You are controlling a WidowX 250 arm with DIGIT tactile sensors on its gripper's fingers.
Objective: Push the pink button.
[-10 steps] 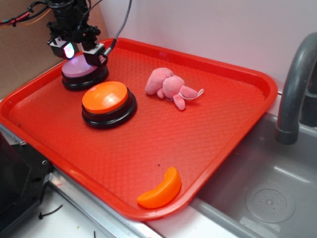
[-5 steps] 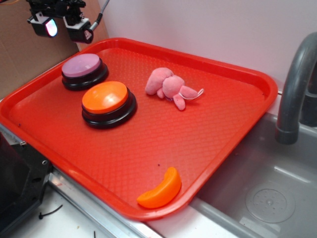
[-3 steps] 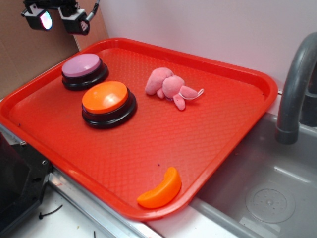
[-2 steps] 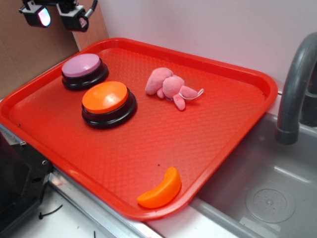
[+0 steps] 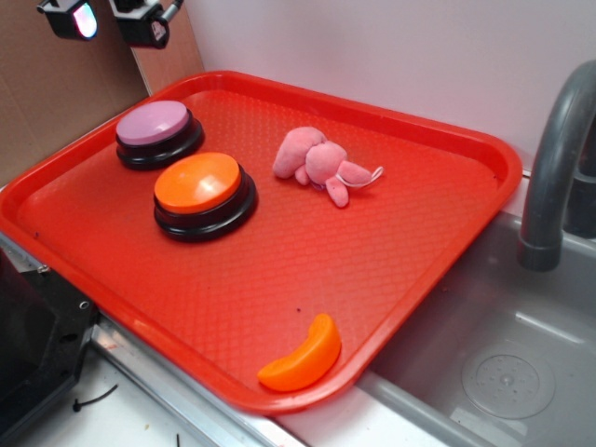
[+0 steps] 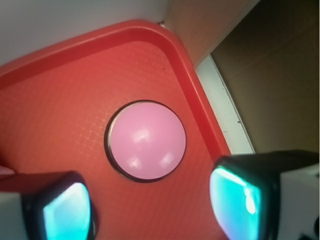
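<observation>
Gripper [image 5: 110, 22] high above pink button [image 5: 153, 125], fingers [image 6: 240, 197] spread apart, holding nothing, button untouched on red tray [image 5: 438, 140].

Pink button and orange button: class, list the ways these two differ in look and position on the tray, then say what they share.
The pink button has a pale pink-lilac top; the orange button has a bright orange one. The pink button sits nearer the tray's far left corner, the orange button closer to its middle. The orange button looks slightly larger, perhaps only because it is closer to the camera. Both are round domes on black bases, upright and untouched.
</observation>
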